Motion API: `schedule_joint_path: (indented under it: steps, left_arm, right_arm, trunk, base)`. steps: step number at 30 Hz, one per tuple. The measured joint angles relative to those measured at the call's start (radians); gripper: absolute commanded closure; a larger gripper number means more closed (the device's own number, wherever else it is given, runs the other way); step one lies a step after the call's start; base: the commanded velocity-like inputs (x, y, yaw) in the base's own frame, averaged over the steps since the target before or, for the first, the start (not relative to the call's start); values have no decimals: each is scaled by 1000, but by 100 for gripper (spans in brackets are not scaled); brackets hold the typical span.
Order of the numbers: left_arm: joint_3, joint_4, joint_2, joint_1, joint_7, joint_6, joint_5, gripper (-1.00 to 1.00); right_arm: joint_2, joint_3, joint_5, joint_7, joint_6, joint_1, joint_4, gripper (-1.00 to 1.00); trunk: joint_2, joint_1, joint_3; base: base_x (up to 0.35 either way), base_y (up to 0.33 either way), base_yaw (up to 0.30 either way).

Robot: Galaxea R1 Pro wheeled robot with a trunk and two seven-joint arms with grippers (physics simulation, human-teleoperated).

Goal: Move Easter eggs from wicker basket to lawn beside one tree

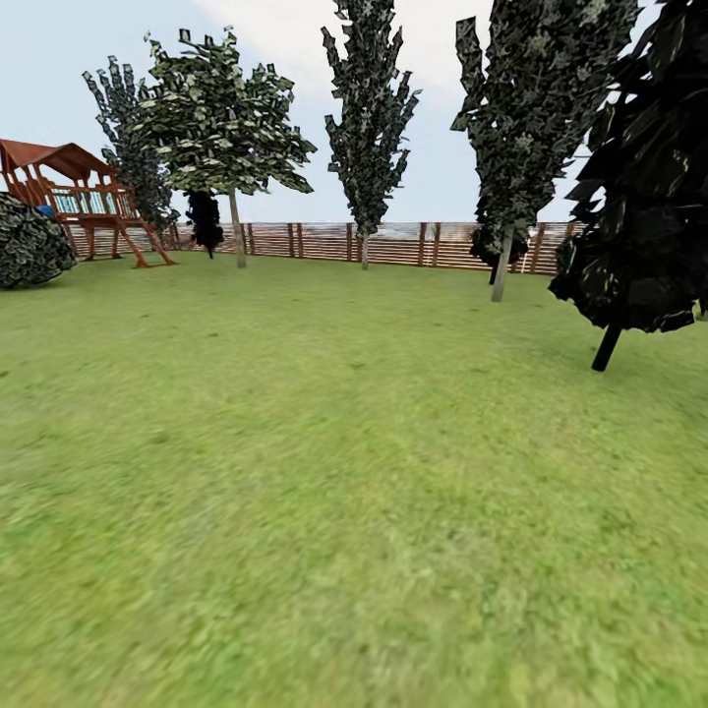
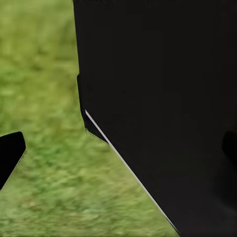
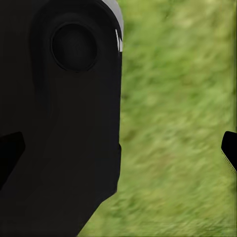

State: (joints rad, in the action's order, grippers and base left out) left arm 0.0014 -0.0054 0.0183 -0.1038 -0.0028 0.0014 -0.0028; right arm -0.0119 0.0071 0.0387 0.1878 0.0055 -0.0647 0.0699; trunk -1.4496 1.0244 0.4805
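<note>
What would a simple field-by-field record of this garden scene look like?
ground: lawn, mottled green grass, wide and flat
trees: several; a broad-crowned tree at the back left, a dark tree nearest on the right
boundary: slatted wooden fence along the far side
play equipment: red-brown wooden playset, far left
bush: low rounded bush at the left edge
sky: pale blue with cloud
wrist views: black robot parts over blurred grass
</note>
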Motion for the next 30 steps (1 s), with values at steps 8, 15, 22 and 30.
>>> schedule_joint_path:
  steps: [8,15,22,30]
  left_arm:
    - [0,0,0,0,0,0,0,-100]
    - [0,0,0,0,0,0,0,-100]
    - [0,0,0,0,0,0,0,-100]
    - [0,0,0,0,0,0,0,-100]
  right_arm:
    - [0,0,0,0,0,0,0,-100]
    - [0,0,0,0,0,0,0,-100]
    - [0,0,0,0,0,0,0,-100]
    - [0,0,0,0,0,0,0,-100]
  trunk:
    - [0,0,0]
    - [0,0,0]
    - [0,0,0]
    - [0,0,0]
  base:
    - [335,0,0]
    - [335,0,0]
    - [335,0,0]
    - [335,0,0]
